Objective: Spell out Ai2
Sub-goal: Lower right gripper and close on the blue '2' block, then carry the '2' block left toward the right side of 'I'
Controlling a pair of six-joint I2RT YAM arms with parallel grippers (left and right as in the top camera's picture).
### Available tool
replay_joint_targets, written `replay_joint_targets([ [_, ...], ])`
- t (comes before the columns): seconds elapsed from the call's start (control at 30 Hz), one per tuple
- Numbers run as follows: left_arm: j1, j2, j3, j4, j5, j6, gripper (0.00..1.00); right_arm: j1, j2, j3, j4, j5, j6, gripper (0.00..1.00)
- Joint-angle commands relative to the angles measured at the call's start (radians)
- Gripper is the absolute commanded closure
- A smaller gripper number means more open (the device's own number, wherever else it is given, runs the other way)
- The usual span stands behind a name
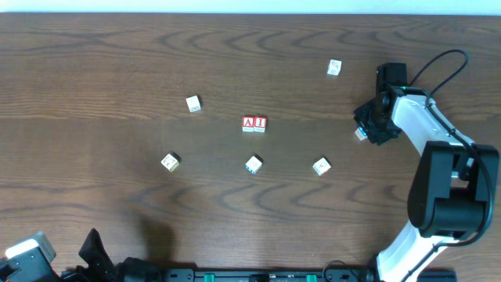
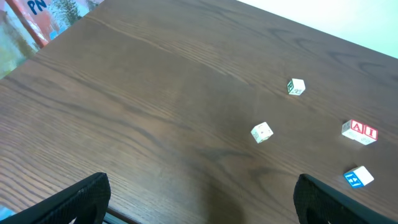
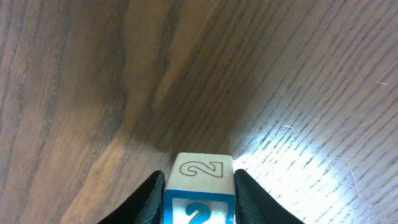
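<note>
Spanning everything I can see is the dark wooden table (image 1: 117, 63), and over its right side reaches the white-and-black right arm (image 1: 438, 157), bent at the elbow. At that arm's end the right gripper (image 3: 199, 194) has its jaws pinching the "2" block (image 3: 199, 169), one finger pressed against each side, an outlined 2 on the face turned to the wrist camera and a blue 2 on the face below it; I cannot tell whether the block touches the wood. The left gripper (image 2: 199, 199) is held high at the near left corner with its jaws spread wide and nothing between them. Well to the left of the right jaws, near the table's middle, the A block (image 1: 248, 123) and the I block (image 1: 261, 123) stand touching side by side, red letters up. Ahead of the left jaws lie two loose blocks (image 2: 262, 132) (image 2: 296, 86), apart from each other, with a blue-marked block (image 2: 358, 177) further to their right.
</note>
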Motion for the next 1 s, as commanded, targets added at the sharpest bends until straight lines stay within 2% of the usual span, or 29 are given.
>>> replay_joint_targets([
  [0.0,-0.003,-0.005,0.002,-0.001,-0.014,-0.004,0.05,0.003,0.007,0.018,-0.001,0.003,0.002,0.65],
  [0.27,-0.003,-0.005,0.002,-0.001,-0.014,-0.004,0.05,0.008,0.007,0.018,0.019,-0.015,-0.001,0.66],
  [0.63,-0.003,-0.005,0.002,-0.001,-0.014,-0.004,0.04,0.058,0.007,0.034,0.190,-0.111,-0.139,0.80],
  [0.8,-0.003,-0.005,0.002,-0.001,-0.014,-0.004,0.05,0.153,0.007,0.166,0.193,-0.083,-0.275,0.87],
  [0.97,-0.003,-0.005,0.002,-0.001,-0.014,-0.004,0.05,0.251,0.013,0.316,0.151,0.004,-0.362,0.89],
])
